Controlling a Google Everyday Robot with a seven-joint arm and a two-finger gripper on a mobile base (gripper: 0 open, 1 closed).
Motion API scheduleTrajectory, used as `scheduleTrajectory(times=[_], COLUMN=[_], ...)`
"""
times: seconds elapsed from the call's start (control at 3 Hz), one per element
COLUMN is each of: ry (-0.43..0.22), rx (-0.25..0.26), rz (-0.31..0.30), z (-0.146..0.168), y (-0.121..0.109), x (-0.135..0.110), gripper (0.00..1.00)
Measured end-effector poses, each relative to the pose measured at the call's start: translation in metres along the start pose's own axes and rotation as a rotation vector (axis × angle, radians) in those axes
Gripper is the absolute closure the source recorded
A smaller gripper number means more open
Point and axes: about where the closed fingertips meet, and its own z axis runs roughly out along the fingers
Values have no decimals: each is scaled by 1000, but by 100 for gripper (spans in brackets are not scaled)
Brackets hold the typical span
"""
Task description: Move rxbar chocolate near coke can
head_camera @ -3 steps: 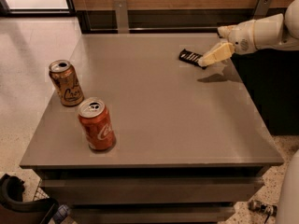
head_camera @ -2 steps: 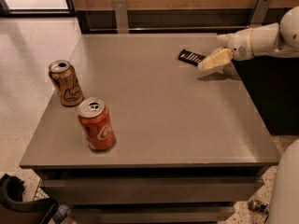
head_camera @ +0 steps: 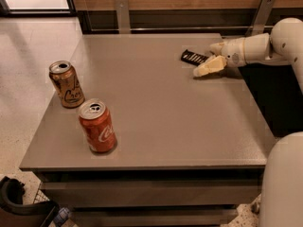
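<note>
The rxbar chocolate (head_camera: 194, 57), a small flat black bar with white lettering, lies on the grey table (head_camera: 156, 103) at the far right. My gripper (head_camera: 212, 57) is just right of the bar, low over the table. It is open and empty, with one cream finger (head_camera: 209, 66) close by the bar's near end. The coke can (head_camera: 97, 126), red with a silver top, stands upright near the front left, far from the bar.
A tan can with dark script (head_camera: 66, 83) stands upright at the left edge, just behind the coke can. A wood-panelled wall with metal brackets (head_camera: 122, 14) runs behind the table. The white arm (head_camera: 284, 41) reaches in from the right.
My gripper has moved down and slightly left, closer to the table and the bar. The bar and both cans have not moved.
</note>
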Motion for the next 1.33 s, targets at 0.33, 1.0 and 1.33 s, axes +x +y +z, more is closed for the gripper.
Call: scheduleTrajectory(times=[0.33,1.0,1.33], ry=[3,4,3], rx=[-38,-39,-39], rz=[14,14,14], z=[15,15,13], y=[6,6,6], x=[8,5,2], gripper=[2,55,79])
